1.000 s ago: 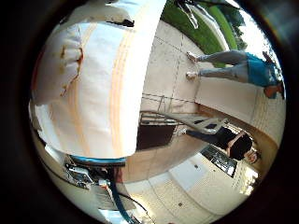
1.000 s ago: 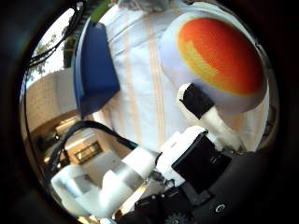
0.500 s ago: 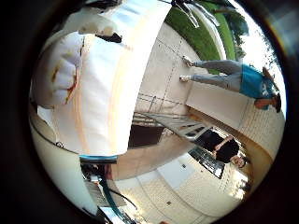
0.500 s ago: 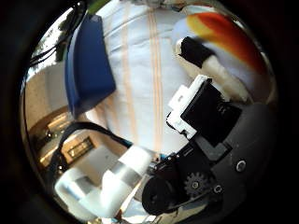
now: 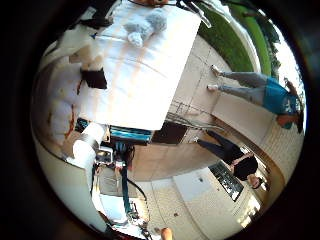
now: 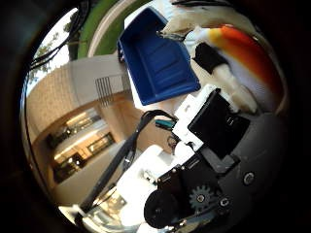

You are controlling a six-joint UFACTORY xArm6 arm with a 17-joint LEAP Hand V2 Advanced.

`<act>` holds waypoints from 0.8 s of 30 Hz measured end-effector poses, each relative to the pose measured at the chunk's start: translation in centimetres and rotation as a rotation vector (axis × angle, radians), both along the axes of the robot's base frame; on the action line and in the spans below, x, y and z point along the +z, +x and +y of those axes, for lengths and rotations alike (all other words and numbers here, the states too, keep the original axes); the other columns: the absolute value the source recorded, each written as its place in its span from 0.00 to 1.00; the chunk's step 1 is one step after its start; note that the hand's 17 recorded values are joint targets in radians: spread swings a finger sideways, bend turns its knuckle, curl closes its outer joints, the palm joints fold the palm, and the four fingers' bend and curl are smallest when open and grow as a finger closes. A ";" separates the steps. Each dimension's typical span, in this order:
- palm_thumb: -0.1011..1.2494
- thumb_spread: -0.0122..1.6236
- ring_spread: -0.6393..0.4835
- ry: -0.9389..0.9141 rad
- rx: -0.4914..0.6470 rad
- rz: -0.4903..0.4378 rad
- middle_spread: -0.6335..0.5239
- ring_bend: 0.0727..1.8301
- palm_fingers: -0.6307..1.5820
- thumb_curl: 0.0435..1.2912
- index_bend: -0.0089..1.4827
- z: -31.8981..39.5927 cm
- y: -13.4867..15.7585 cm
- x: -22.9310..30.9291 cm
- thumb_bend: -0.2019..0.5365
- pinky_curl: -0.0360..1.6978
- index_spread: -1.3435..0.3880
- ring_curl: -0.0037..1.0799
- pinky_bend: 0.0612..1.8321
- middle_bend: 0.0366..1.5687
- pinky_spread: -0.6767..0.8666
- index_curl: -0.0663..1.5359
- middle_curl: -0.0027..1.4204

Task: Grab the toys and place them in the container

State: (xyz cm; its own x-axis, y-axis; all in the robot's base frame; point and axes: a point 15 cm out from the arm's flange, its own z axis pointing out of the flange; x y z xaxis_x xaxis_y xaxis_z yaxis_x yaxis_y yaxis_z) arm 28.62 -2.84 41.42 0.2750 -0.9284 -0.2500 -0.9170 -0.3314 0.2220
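My hand (image 6: 219, 116) has its fingers curled round a round white and orange plush toy (image 6: 245, 53) that sits close against the palm. A black fingertip (image 6: 206, 56) lies across the toy. In the right little finger side palm view the toy's cream, brown-spotted side (image 5: 62, 92) fills the edge by a finger (image 5: 95, 78). The blue container (image 6: 160, 60) lies open on the white striped tablecloth (image 5: 150, 70), beside the held toy. A small grey plush toy (image 5: 146, 22) lies at the table's far end.
The table stands on a paved yard with a lawn (image 5: 232, 35) beyond. The robot's arm and base (image 5: 92, 150) are at the table's edge. A metal frame (image 5: 205, 118) stands beside the table. A building (image 6: 73, 136) is behind.
The hand has risen away from the table with the toy in it: the cloth now looks smaller and farther, and the grey toy has come into view.
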 end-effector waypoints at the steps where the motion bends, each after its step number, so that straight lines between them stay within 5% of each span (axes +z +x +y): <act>1: 0.80 0.71 0.48 0.022 0.015 -0.022 0.35 0.75 0.70 0.47 0.45 1.8 0.6 1.0 0.26 0.36 0.30 0.76 0.87 0.73 0.54 0.21 0.69; 8: 0.80 0.72 0.48 0.076 0.079 -0.064 0.35 0.78 0.68 0.49 0.49 11.1 4.5 1.3 0.26 0.39 0.26 0.77 0.89 0.75 0.52 0.23 0.72; 20: 0.75 0.73 0.46 0.059 0.077 -0.099 0.35 0.81 0.61 0.51 0.53 21.3 14.7 -9.7 0.24 0.44 0.21 0.79 0.91 0.80 0.51 0.33 0.75; 24: 0.71 0.74 0.53 0.047 0.069 -0.059 0.39 0.74 0.60 0.47 0.52 21.9 15.9 -13.1 0.23 0.42 0.29 0.71 0.86 0.71 0.56 0.37 0.68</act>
State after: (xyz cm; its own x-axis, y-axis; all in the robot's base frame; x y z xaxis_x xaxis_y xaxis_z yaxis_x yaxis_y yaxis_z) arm 44.49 19.05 28.35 0.3531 -0.8945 -0.2742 -0.9028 -0.4027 0.1513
